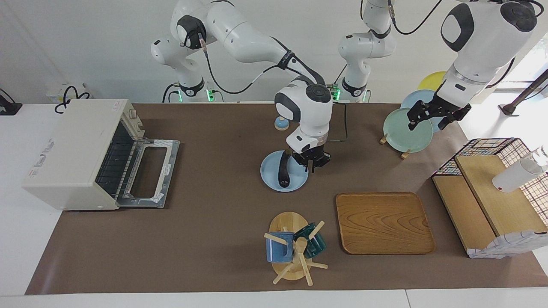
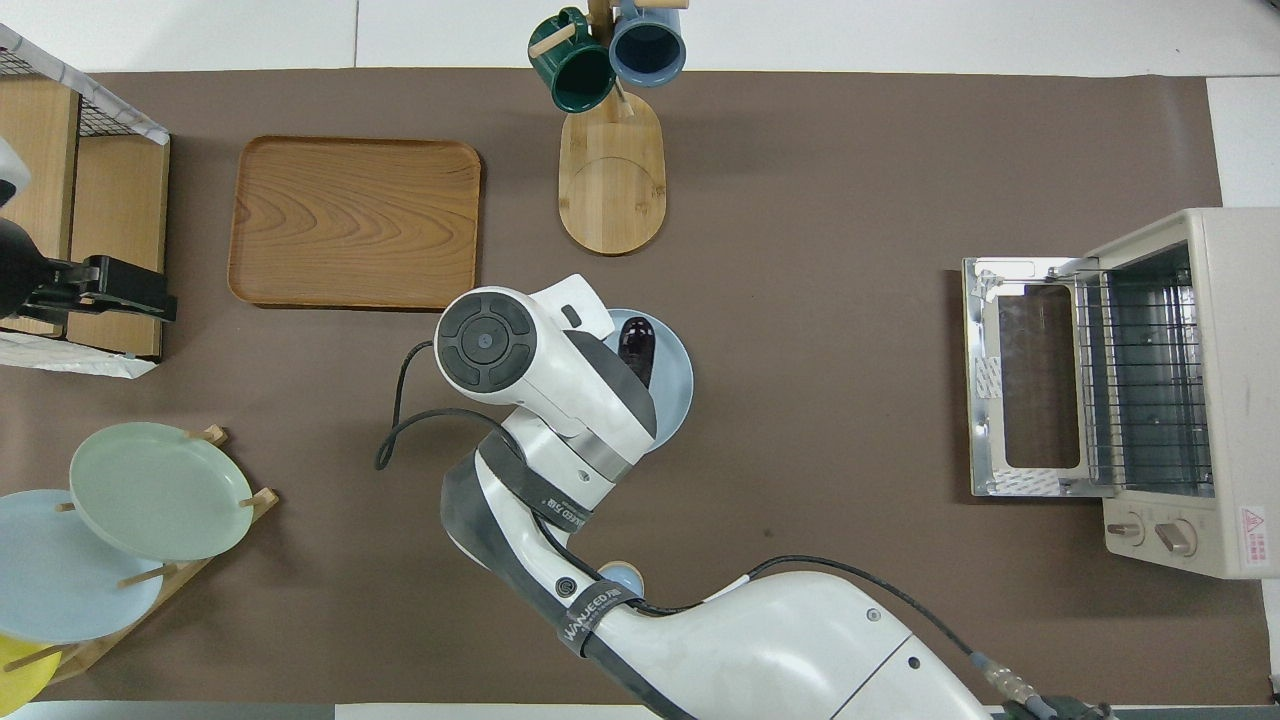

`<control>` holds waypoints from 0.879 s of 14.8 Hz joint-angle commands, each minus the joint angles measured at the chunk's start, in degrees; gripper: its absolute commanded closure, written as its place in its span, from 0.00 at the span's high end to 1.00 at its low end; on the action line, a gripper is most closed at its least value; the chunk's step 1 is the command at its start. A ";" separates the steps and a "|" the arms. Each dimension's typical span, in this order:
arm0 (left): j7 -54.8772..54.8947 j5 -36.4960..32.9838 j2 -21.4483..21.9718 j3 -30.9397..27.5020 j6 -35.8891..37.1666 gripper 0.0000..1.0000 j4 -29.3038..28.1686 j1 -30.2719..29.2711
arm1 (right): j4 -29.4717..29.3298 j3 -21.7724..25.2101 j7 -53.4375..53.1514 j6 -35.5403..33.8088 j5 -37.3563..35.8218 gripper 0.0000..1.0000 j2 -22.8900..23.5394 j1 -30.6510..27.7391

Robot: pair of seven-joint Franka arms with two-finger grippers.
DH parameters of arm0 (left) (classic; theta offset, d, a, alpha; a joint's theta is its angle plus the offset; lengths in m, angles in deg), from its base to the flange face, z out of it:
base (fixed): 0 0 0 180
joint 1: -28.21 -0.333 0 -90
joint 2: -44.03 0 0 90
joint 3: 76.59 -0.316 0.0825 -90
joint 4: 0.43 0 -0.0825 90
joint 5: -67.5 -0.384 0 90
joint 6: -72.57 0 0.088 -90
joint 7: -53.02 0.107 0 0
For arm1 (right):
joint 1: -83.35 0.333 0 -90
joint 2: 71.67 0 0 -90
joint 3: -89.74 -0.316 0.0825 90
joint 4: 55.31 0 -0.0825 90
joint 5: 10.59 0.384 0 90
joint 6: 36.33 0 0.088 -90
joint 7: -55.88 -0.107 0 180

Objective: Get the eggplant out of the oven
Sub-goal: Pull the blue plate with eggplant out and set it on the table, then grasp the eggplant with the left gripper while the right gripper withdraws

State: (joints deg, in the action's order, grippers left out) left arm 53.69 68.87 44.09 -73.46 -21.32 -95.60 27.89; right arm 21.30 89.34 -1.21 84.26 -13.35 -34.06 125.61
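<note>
The dark purple eggplant (image 1: 283,169) lies on a light blue plate (image 1: 274,179) in the middle of the table; it also shows in the overhead view (image 2: 636,345) on that plate (image 2: 675,385). My right gripper (image 1: 311,164) hangs low over the plate, just beside the eggplant; in the overhead view the arm's wrist hides it. The cream-white oven (image 1: 72,154) stands at the right arm's end of the table with its door (image 1: 150,173) dropped open and its wire rack bare (image 2: 1140,390). My left gripper (image 1: 432,119) is open and empty, raised near the plate rack.
A wooden tray (image 1: 383,222) and a mug tree (image 1: 295,248) with two mugs lie farther from the robots than the plate. A rack of plates (image 1: 406,130) and a wire basket with wooden shelves (image 1: 492,188) stand at the left arm's end.
</note>
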 commanded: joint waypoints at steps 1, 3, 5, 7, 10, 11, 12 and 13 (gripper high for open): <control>0.12 -1.11 0.73 0.39 -1.82 1.00 -0.97 -0.38 | 1.00 -0.04 4.58 -7.07 -0.40 0.19 -4.28 -4.80; 0.03 -1.02 0.64 0.47 -2.35 1.00 -1.06 0.15 | 2.22 0.05 11.97 -14.11 -2.68 0.11 -7.79 -8.84; -0.50 -1.02 0.64 0.74 -3.40 1.00 -1.67 0.76 | 6.42 0.05 16.63 -19.84 -5.58 0.00 -10.08 -14.02; -2.68 -1.02 0.38 0.83 -5.07 1.00 -3.34 3.47 | 14.94 -0.04 21.73 -19.25 -6.82 0.00 -13.16 -20.44; -8.67 -0.49 -0.76 1.00 -7.79 1.00 -6.15 10.58 | 30.04 -0.04 23.86 -11.19 -10.31 0.00 -17.82 -24.85; -10.07 -0.32 -2.07 0.91 -9.89 1.00 -6.94 13.57 | 33.57 -0.04 24.04 -8.55 -13.04 0.00 -18.79 -25.99; -13.82 0.38 -3.30 0.91 -12.17 1.00 -7.39 16.38 | 35.44 -0.04 24.39 -7.48 -14.63 0.00 -19.32 -27.31; -16.82 0.47 -4.88 1.00 -14.46 1.00 -7.74 19.28 | 35.63 -0.04 25.26 -7.64 -14.99 0.00 -19.32 -27.84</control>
State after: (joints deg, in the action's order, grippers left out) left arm 41.86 69.06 41.65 -71.74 -31.45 -102.07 41.98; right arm 50.77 90.28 22.83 74.43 -26.05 -48.96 99.05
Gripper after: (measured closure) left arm 0.000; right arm 0.991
